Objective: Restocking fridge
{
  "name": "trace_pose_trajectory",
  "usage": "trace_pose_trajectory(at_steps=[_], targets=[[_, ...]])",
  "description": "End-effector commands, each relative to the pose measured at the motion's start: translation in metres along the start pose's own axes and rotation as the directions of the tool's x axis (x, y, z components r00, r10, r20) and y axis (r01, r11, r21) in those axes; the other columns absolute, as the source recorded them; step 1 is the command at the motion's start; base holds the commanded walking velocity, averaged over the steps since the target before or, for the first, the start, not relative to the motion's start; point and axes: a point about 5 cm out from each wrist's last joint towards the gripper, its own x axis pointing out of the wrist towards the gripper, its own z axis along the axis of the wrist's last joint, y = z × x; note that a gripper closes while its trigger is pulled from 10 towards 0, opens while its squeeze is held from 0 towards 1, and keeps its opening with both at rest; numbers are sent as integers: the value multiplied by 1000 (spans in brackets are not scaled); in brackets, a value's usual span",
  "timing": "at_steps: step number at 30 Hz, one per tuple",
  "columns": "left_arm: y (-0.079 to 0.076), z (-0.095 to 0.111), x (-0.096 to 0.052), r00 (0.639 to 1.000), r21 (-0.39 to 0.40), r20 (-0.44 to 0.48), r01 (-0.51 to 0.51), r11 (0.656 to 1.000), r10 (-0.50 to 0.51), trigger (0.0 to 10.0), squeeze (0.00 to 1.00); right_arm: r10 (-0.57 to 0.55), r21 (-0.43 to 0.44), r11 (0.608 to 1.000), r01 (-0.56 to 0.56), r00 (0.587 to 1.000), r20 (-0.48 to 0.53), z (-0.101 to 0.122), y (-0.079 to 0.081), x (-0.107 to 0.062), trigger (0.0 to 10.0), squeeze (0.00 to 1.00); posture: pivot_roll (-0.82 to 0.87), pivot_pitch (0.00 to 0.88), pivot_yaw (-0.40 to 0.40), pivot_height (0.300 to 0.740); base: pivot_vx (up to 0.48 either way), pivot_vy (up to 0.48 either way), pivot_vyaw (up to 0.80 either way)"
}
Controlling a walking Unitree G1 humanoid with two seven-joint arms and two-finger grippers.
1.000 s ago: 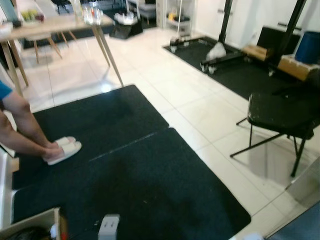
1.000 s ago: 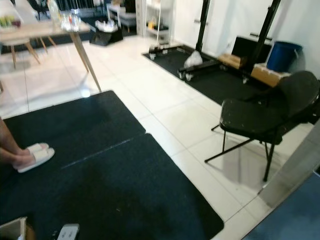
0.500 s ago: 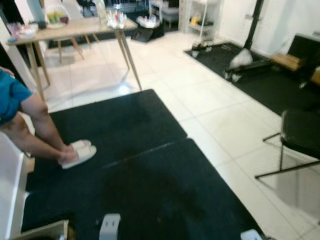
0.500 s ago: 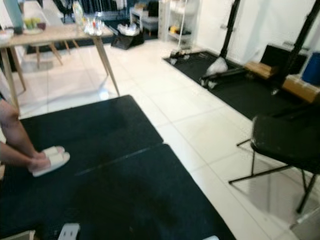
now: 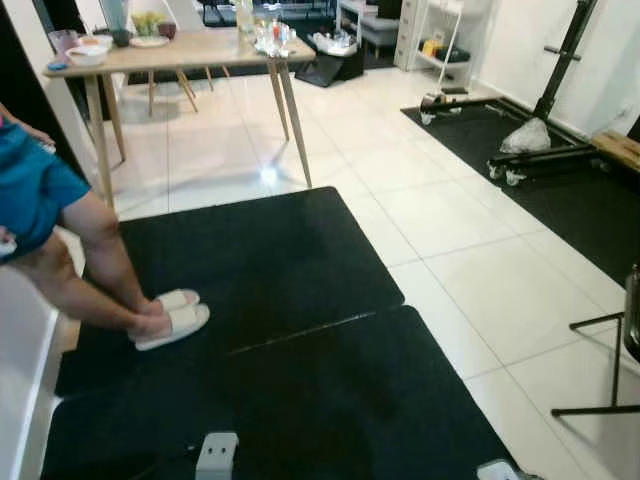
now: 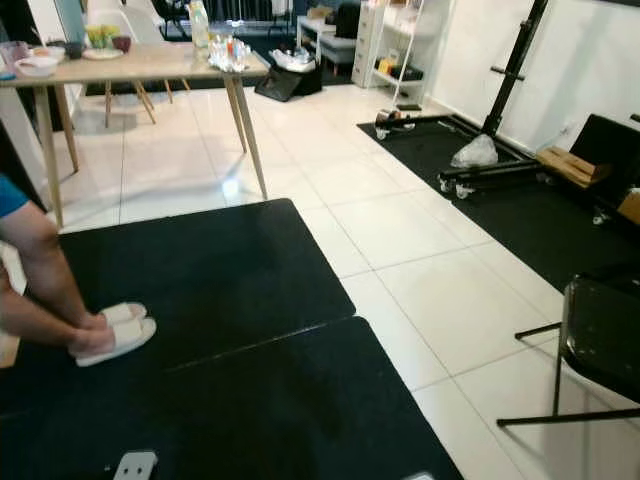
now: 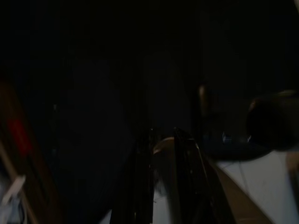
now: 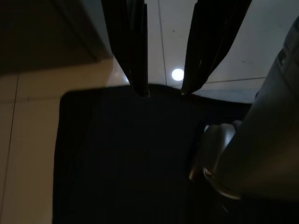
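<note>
No fridge and no stock items can be made out from the head cameras, so I cannot say where the fridge stands; I judge the restocking not yet begun in any visible sense, with everything left: reach the fridge, pick up goods, load them. My right gripper (image 8: 163, 91) hangs over the edge of the black floor mat (image 5: 260, 330), its two black fingers (image 8: 128, 51) parted with a clear gap and nothing between them. My left gripper (image 7: 163, 154) is in deep shade; the wrist picture is too dark, so I cannot tell whether it is parted or closed, or whether it holds anything. The mat lies in two pieces meeting at a seam, with white tile floor (image 5: 480, 260) beyond. On the mat's left side a seated person's legs (image 5: 90, 270) end in white slippers (image 5: 172, 318). The small white thing over the mat near me is part of my own arm. Further off: a wooden table (image 5: 170, 50) carrying bowls and glassware, a black rack base (image 6: 500, 150) on a second mat, and a black folding chair (image 6: 600, 345) to my right.
</note>
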Motion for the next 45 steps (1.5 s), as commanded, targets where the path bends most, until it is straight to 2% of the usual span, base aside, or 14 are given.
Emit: trace_pose_trajectory(at_steps=[1,38,45], targets=[[1,-7,-2,1000,5,-24,-3,1000,3,10000,0,-3,-10,1000,3,1000,13,5,-2,0,10000,0,-18,0,-14,740,480,0,0],[-1,-10,-2,999,11,-32,7,1000,-7,10000,0,-4,-16,1000,3,1000,-17,1,0,1,10000,0,-16,0,-14,740,480,0,0],[-1,-10,-2,999,12,-32,7,1000,-7,10000,0,4,-5,1000,-4,999,-35,-2,2,1,10000,0,-12,0,-13,740,480,0,-800]])
